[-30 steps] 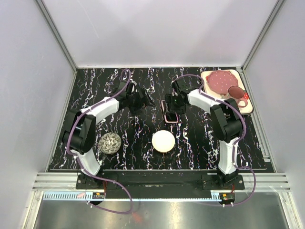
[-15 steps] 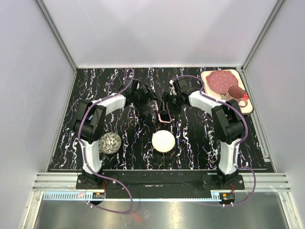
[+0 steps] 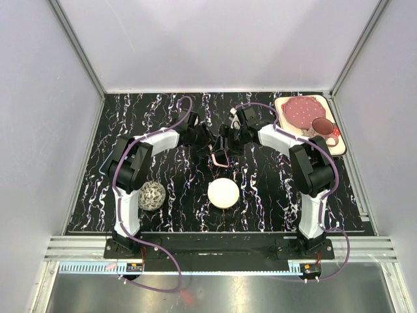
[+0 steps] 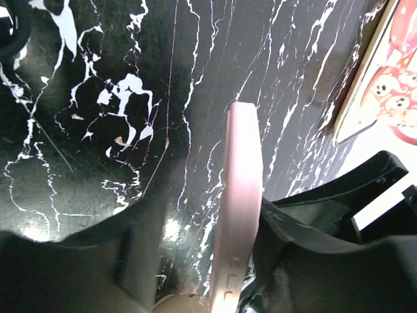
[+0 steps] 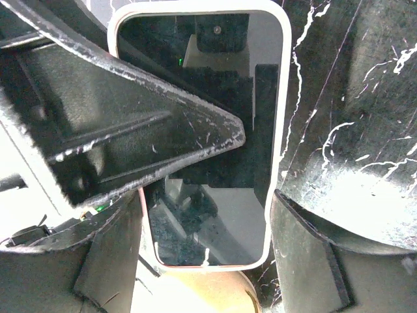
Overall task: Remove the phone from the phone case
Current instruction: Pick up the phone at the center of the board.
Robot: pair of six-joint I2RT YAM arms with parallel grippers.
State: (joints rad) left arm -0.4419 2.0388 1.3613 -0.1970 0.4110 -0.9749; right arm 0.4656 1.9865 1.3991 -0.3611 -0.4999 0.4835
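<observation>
Black marble-look bench (image 3: 163, 189) with white veins fills my overhead feed. The left arm (image 3: 133, 166) and right arm (image 3: 306, 169) both reach in and meet around the middle, a bit toward the far edge.

Far right corner has a pale tray (image 3: 285, 101) with a pink spotted plate (image 3: 301, 112) and a dark red cup (image 3: 322, 126) on it. A cream disc (image 3: 223, 193) sits mid-bench toward the near edge. A speckled ball (image 3: 151, 195) is over by the left arm's base side, well apart from the disc.

The pink phone case (image 3: 220, 156) is up between the two wrists, just beyond the disc, tilted on edge. I can't tell if it touches the bench. The phone (image 5: 215, 228) is seated in it, dark screen facing the right wrist cam.

The right end effector (image 5: 205, 261) is clamped on the phone case, one finger on each long edge.

The left end effector (image 4: 208, 222) straddles the case edge-on. One side presses the case, while the other has a visible gap, so it's released, not gripping. One of its fingers (image 5: 130, 130) lies across the screen in the right wrist feed.
</observation>
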